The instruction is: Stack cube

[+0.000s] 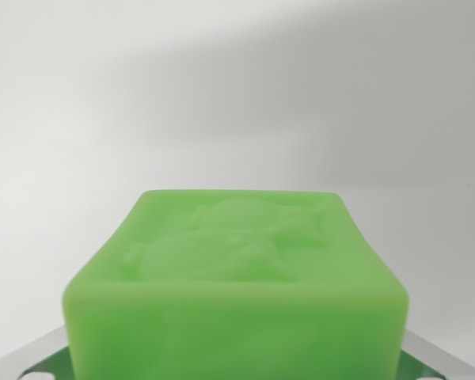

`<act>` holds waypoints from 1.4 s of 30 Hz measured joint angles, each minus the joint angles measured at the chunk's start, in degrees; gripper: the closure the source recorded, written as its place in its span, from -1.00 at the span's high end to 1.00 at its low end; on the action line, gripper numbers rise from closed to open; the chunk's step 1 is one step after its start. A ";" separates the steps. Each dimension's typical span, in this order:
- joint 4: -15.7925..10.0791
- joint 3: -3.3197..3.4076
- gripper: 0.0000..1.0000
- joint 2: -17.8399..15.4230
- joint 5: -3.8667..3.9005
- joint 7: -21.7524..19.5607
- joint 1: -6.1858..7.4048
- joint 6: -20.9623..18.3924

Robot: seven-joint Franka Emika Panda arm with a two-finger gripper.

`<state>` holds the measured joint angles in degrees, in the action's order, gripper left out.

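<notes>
A green cube (237, 269) with a raised animal figure on its top face fills the lower half of the wrist view, very close to the camera. My gripper (236, 366) shows only as two silvery fingers (33, 360) at the bottom corners, one against each side of the cube. The cube sits squarely between them, and the metal reflects its green. The gripper looks shut on the cube. The cube's underside and whatever lies beneath it are hidden. No second cube is in view.
Beyond the cube lies a plain white surface (237, 95), blurred, with a soft grey shadow across its upper right.
</notes>
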<state>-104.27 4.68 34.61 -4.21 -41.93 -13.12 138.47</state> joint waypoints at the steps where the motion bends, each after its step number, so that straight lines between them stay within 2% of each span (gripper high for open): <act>1: -0.21 -0.02 -1.00 -0.13 0.02 0.12 0.04 0.07; 21: -7.82 -0.47 -1.00 -5.08 0.67 4.78 1.64 2.80; 42: -15.67 -1.28 -1.00 -10.40 1.61 9.64 3.33 5.36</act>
<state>-119.95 3.40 24.21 -2.60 -32.29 -9.79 143.83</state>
